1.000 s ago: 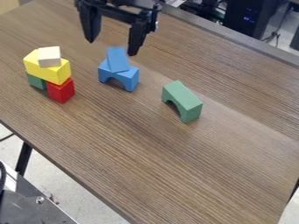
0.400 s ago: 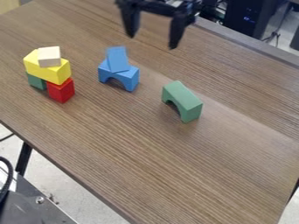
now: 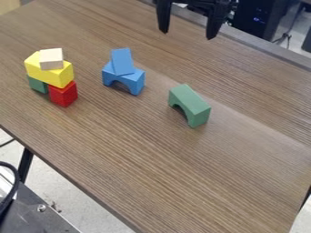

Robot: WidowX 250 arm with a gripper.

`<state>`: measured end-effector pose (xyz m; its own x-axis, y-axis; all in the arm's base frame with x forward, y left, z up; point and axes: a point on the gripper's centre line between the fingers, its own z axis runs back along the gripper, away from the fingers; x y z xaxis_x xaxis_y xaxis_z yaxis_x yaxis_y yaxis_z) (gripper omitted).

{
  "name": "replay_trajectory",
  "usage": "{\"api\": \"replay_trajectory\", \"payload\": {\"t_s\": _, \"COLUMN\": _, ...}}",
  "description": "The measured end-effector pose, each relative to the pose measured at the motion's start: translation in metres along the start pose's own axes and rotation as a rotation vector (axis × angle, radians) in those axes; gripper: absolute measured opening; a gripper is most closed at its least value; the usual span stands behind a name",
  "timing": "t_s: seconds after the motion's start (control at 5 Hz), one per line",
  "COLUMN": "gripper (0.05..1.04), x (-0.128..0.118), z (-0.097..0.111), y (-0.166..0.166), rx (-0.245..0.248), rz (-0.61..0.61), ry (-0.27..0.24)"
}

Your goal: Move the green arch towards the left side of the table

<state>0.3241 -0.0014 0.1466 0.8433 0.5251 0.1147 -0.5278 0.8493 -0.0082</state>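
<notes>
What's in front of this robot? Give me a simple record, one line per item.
gripper: open, holding nothing, beyond the blocks
green arch: standing on the table, right of the blue arch in view
blue arch: blue block on top
stack: white block on yellow block, above red block and green block

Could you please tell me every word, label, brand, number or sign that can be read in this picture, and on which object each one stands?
There is no text that can be read. The green arch, the blue blocks and the yellow block show no visible writing.
</notes>
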Motion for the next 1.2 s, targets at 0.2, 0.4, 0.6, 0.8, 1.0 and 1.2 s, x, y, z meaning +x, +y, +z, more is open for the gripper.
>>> {"api": "replay_trajectory", "payload": {"t_s": 0.2, "gripper": 0.999, "x": 0.007, "z": -0.007, "y": -0.008, "rx": 0.017, "rz": 0.106, "ry": 0.047}}
{"api": "replay_trajectory", "payload": {"t_s": 0.4, "gripper": 0.999, "x": 0.01, "z": -0.008, "y": -0.011, "rx": 0.041, "rz": 0.22, "ry": 0.082}}
{"api": "replay_trajectory", "payload": {"t_s": 0.6, "gripper": 0.999, "x": 0.003, "z": -0.017, "y": -0.011, "rx": 0.046, "rz": 0.314, "ry": 0.107}}
{"api": "replay_trajectory", "payload": {"t_s": 0.8, "gripper": 0.999, "x": -0.016, "z": -0.032, "y": -0.004, "rx": 0.076, "rz": 0.423, "ry": 0.164}}
{"api": "replay_trajectory", "payload": {"t_s": 1.0, "gripper": 0.999, "x": -0.033, "z": -0.041, "y": 0.001, "rx": 0.058, "rz": 0.531, "ry": 0.184}}
{"api": "replay_trajectory", "payload": {"t_s": 1.2, "gripper": 0.999, "x": -0.034, "z": -0.054, "y": 0.004, "rx": 0.025, "rz": 0.565, "ry": 0.164}}
